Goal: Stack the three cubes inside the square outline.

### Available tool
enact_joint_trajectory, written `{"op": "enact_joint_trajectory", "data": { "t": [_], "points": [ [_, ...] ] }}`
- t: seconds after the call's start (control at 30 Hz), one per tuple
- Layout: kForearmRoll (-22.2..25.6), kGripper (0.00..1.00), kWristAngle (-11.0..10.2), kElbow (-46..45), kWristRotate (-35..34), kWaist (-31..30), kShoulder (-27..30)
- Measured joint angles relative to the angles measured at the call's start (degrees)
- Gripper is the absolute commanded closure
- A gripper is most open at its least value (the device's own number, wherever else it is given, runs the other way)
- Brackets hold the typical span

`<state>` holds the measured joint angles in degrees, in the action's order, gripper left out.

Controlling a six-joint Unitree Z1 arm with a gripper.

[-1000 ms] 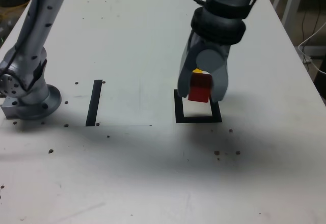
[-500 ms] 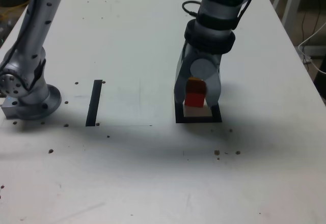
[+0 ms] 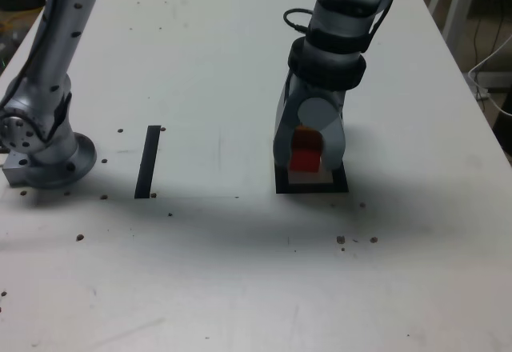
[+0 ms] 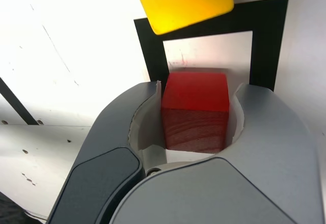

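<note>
Placing step: the gripper clasped the red cube low over the outline, just right of centre in the exterior view. A yellow cube lay just beside. Next, presumably: opening and lifting clear.

White surface, dark specks scattered. Square outline right of centre in exterior view; straight black tape strip left; arm base far left.
</note>
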<state>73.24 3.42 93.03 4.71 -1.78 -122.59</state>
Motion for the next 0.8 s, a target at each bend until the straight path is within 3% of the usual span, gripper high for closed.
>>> {"op": "enact_joint_trajectory", "data": {
  "t": [0.2,0.27,0.47,0.8],
  "points": [
    [-0.5,0.69,0.0,-0.2,0.5,0.8,-0.2],
    [-0.6,0.61,0.0,-0.3,0.6,1.1,-0.3],
    [-1.0,0.26,0.7,-1.0,1.6,1.8,-0.4],
    [-1.6,0.05,1.6,-1.7,2.4,2.2,-0.8]
  ]
}}
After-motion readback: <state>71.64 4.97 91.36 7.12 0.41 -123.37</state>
